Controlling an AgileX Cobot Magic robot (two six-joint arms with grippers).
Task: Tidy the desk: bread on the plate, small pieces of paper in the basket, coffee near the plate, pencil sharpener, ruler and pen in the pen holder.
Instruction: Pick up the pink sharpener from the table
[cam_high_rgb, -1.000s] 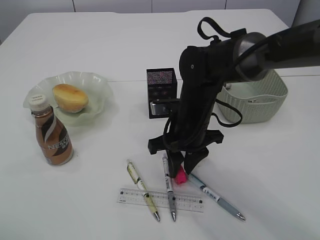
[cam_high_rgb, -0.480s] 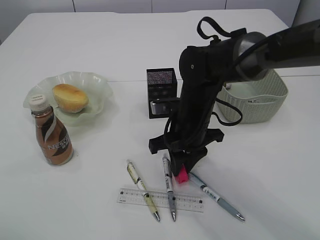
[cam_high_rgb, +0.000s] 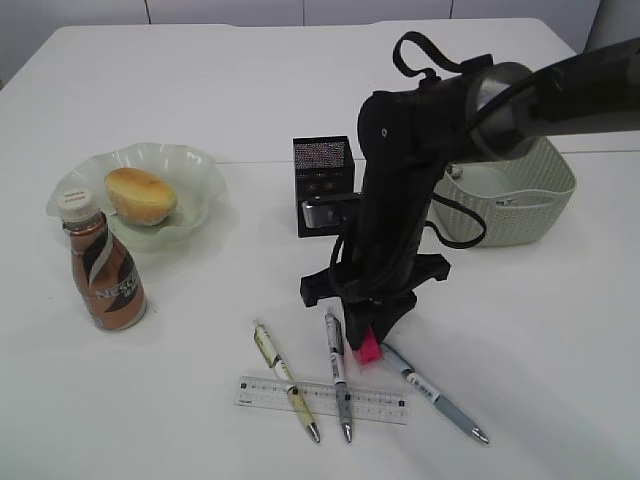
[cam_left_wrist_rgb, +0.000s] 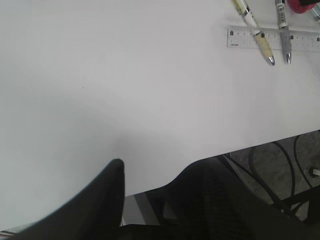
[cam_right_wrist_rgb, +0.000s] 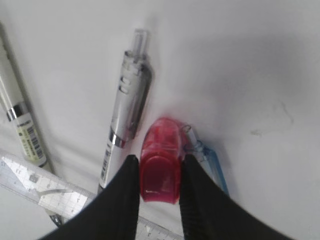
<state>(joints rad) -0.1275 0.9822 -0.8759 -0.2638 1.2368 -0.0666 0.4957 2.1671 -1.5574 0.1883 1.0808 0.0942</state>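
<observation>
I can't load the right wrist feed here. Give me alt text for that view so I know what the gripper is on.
The right gripper has its two black fingers closed against the sides of a small translucent pink-red pencil sharpener on the white desk. A grey-barrelled pen lies just left of it; a clear plastic ruler crosses the lower left corner.

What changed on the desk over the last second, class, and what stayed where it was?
The right tool closed its jaws from either side onto the small pink sharpener lying between two pens; a second ago they stood open around it. The sharpener shows no clear lift off the desk. The ruler, three pens, bread on the plate, coffee, pen holder and basket stayed put.
</observation>
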